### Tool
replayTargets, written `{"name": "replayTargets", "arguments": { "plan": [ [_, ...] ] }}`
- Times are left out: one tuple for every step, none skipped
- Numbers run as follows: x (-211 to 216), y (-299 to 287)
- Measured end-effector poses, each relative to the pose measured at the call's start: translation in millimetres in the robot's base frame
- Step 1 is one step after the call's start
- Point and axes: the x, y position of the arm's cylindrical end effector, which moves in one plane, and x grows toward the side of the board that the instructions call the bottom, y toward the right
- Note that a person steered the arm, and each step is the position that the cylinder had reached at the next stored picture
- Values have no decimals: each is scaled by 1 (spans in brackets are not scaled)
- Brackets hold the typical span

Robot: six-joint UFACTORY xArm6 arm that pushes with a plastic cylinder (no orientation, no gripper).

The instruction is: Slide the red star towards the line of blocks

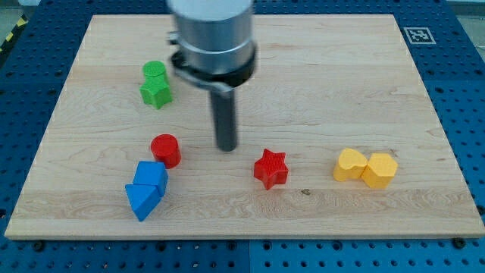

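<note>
A single camera covers the scene, so no second view shares any part of it. It looks from the near side of the wooden board [318, 83], raised above it and tilted down and away, so the board's far edge sits at the top and looks narrower than the near edge at the bottom. The camera stands close enough that the board nearly fills the frame, with all four corners showing and strips of blue pegboard table [462, 114] on the left, right and near sides. The arm [212, 34] enters from the far edge, its upper part cut off by the frame and blurred.
</note>
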Motion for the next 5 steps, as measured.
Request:
{"name": "replayTargets", "arguments": {
  "plan": [
    [0,55],
    [34,72],
    [61,73],
    [62,73],
    [67,62]
  ]
}}
